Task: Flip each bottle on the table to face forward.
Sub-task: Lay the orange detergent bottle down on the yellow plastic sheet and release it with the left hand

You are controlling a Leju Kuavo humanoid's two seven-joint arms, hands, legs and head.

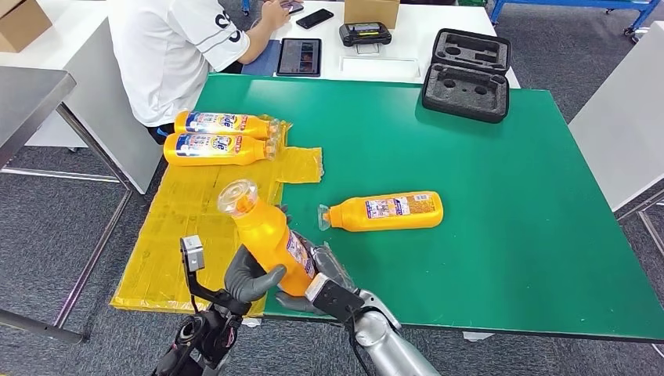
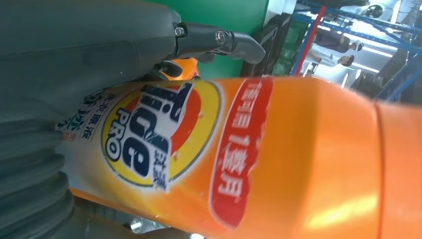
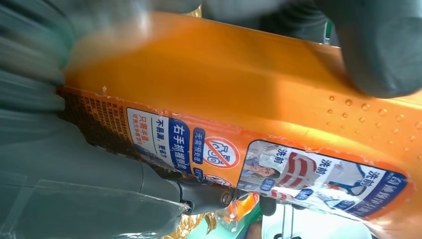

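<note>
- Bare green tabletop [image 1: 501, 235] stretches wide to the right of the lone lying bottle [image 1: 385, 211].
- Two bottles [image 1: 221, 137] side by side on the yellow sheet [image 1: 188, 227] block the far-left corner.
- An open foam case [image 1: 467, 74] stands at the far edge.

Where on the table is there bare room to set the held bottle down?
Free: green mat right of the lying bottle, and between it and the foam case. Also yellow sheet below the two bottles. Crowded: around those bottles.
</note>
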